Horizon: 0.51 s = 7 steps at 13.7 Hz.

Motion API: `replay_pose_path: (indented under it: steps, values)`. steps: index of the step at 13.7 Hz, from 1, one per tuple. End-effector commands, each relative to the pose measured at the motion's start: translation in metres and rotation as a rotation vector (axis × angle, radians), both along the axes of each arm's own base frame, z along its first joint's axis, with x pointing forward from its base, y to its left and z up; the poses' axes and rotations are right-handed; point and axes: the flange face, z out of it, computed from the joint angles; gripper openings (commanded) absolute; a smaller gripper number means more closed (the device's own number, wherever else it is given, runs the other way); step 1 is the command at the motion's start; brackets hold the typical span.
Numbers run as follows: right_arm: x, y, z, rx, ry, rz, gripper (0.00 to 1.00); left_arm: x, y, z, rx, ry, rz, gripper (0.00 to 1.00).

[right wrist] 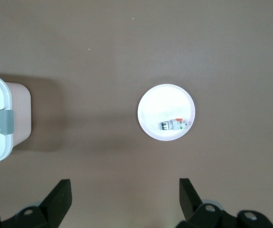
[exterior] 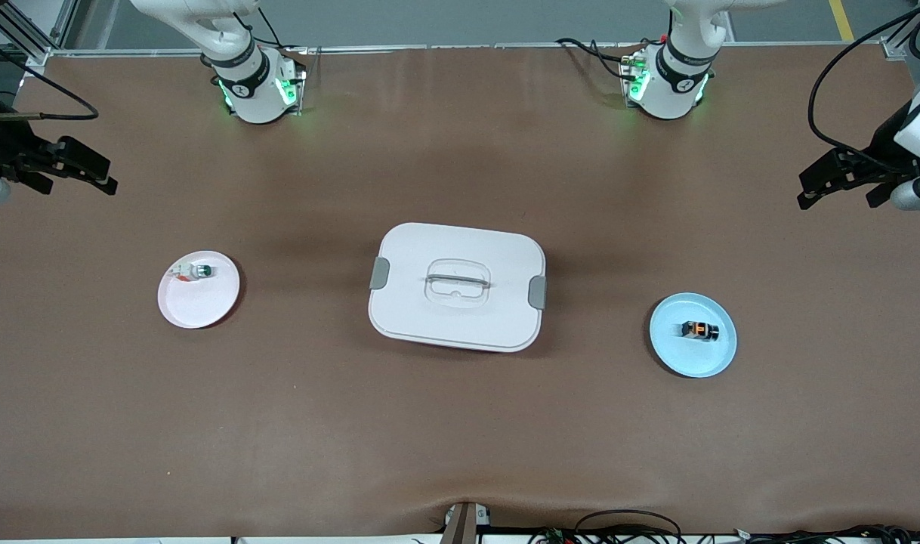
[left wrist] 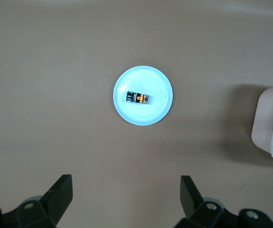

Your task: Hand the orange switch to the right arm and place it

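The orange switch [exterior: 699,330], a tiny black block with a glowing orange centre, lies on a light blue plate [exterior: 686,364] toward the left arm's end of the table. It also shows in the left wrist view [left wrist: 138,98], on the blue plate [left wrist: 157,80]. My left gripper [exterior: 805,190] hangs open and empty high over the table at that end, apart from the plate; its open jaws show in the left wrist view [left wrist: 127,190]. My right gripper [exterior: 106,175] hangs open and empty at the right arm's end; it shows in its wrist view too [right wrist: 125,190].
A white lidded container [exterior: 457,285] with grey latches and a clear handle stands at the table's middle. A white plate [exterior: 198,306] toward the right arm's end holds a small white, green and red piece [exterior: 196,272]. Cables lie along the table edge nearest the front camera.
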Motion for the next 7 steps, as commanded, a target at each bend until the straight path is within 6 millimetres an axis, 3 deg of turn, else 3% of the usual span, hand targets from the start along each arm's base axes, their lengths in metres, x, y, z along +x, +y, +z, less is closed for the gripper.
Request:
replay_pose_path:
  steps: [1, 7]
  values:
    - [-0.0068, -0.0036, 0.0036, 0.016, -0.011, -0.016, 1.00, -0.0007, 0.0007, 0.0009, -0.016, 0.010, -0.002, 1.00]
    - [-0.0065, -0.0036, 0.0019, 0.016, -0.006, -0.016, 1.00, -0.0007, 0.0007, 0.0017, -0.016, 0.008, 0.003, 1.00]
